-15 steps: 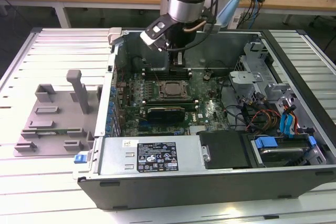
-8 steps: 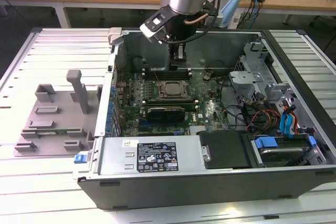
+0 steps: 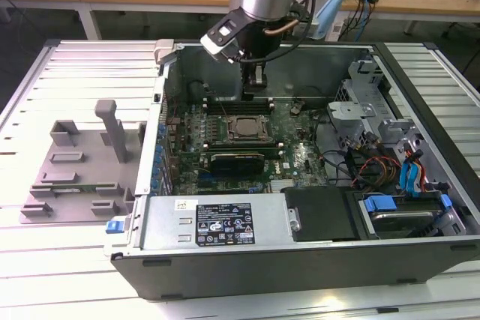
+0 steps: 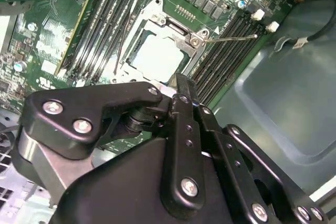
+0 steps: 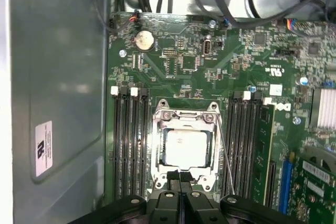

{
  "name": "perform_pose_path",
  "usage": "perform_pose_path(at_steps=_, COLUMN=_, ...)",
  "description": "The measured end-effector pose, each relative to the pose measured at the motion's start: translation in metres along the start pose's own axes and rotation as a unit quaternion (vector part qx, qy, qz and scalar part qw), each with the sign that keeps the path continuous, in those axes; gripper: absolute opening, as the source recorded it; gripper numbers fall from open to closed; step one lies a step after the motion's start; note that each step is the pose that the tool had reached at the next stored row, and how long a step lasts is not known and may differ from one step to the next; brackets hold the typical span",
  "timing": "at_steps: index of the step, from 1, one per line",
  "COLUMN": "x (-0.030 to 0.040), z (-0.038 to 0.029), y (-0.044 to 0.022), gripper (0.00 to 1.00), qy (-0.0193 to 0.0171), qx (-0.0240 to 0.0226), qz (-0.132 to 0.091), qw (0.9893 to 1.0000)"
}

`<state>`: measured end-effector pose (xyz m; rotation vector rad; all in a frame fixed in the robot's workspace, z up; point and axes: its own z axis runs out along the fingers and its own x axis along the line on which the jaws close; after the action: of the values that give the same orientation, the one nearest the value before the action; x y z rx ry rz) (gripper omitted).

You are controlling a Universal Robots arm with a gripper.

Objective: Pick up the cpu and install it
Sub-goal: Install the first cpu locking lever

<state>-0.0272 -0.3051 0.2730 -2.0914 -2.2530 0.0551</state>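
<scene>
- The small flat square cpu (image 5: 185, 149) with its silvery-white metal top lay face up inside the black square socket with the metal frame (image 5: 185, 114) on the green motherboard (image 5: 226, 72), within the open grey computer case (image 3: 315, 260).
- Seating appeared done; the chip looked level within the frame, its edges parallel to the socket sides and the black memory slots (image 5: 128, 145). Being square, it had no long axis to speak of.
- The black gripper (image 5: 180, 179) hovered above the socket, fingers drawn together and holding nothing.
- The thin wire retention lever (image 5: 226, 156) seemed raised, so locking the socket probably remained.
- The grey plastic tray with raised blocks (image 3: 75, 177) sat on the slatted bench (image 3: 45, 260), beside the case.
</scene>
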Motion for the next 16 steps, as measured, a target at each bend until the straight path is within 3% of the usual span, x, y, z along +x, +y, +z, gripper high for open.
perform_pose_path(at_steps=1, x=0.0, z=0.0, y=0.0, gripper=0.11, qy=-0.0005, qx=0.0002, qz=-0.008, qw=1.0)
perform_pose_path(at_steps=2, x=0.0, z=0.0, y=0.0, gripper=0.11, qy=-0.0024, qx=0.0008, qz=-0.033, qw=0.9995)
perform_pose_path(at_steps=7, x=0.0, z=0.0, y=-0.0001, gripper=0.11, qy=-0.0067, qx=0.0023, qz=-0.093, qw=0.9957)
perform_pose_path(at_steps=8, x=0.0, z=0.0, y=0.0, gripper=0.11, qy=-0.0093, qx=0.0032, qz=-0.129, qw=0.9916)
perform_pose_path(at_steps=9, x=0.0, z=0.0, y=-0.0001, gripper=0.11, qy=-0.0108, qx=0.0037, qz=-0.149, qw=0.9887)
perform_pose_path(at_steps=10, x=0.0, z=0.0, y=0.0, gripper=0.11, qy=-0.0124, qx=0.0042, qz=-0.172, qw=0.985)
perform_pose_path(at_steps=12, x=0.0, z=0.0, y=0.0, gripper=0.11, qy=-0.0145, qx=0.005, qz=-0.202, qw=0.9793)
perform_pose_path(at_steps=13, x=0.0, z=0.0, y=0.0, gripper=0.11, qy=-0.0151, qx=0.0052, qz=-0.21, qw=0.9777)
perform_pose_path(at_steps=14, x=0.0, z=0.0, y=-0.0001, gripper=0.11, qy=-0.0161, qx=0.0055, qz=-0.224, qw=0.9746)
perform_pose_path(at_steps=15, x=0.0, z=0.0, y=-0.0001, gripper=0.11, qy=-0.0166, qx=0.0057, qz=-0.23, qw=0.9731)
perform_pose_path(at_steps=16, x=0.0, z=0.0, y=0.0, gripper=0.11, qy=-0.0173, qx=0.0059, qz=-0.24, qw=0.9706)
